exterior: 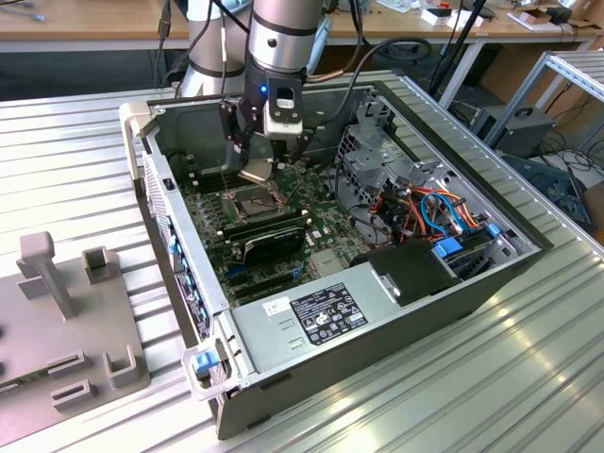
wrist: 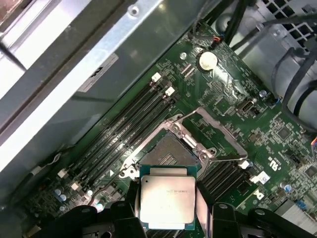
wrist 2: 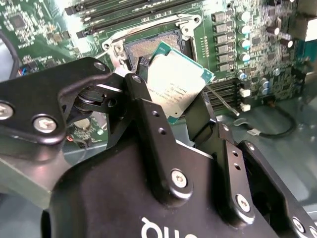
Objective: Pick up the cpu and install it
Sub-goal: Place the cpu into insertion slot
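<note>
The cpu (exterior: 255, 172), a small flat square chip with a dull silver-grey top, hangs slightly tilted inside the open computer case. My gripper (exterior: 260, 160) is shut on the cpu, one black finger (wrist 2: 143, 99) on each of two opposite edges. Just beneath it lies the dark square socket (exterior: 257, 200) with its metal frame, on the green motherboard (exterior: 326, 222). In both wrist views the cpu (wrist 2: 176, 82) (wrist: 167, 198) sits over one edge of the uncovered socket (wrist 2: 153, 47) (wrist: 171, 153), apart from it. The gripper (wrist: 167, 215) straddles the chip.
A black oblong part (exterior: 274, 241) lies on the board beside the socket. Memory slots (wrist: 124, 134) run along it. The case wall (exterior: 175, 236), a drive cage with coloured cables (exterior: 425, 212) and the power supply (exterior: 311, 316) ring the board. A grey fixture (exterior: 66, 311) stands on the exterior view's left.
</note>
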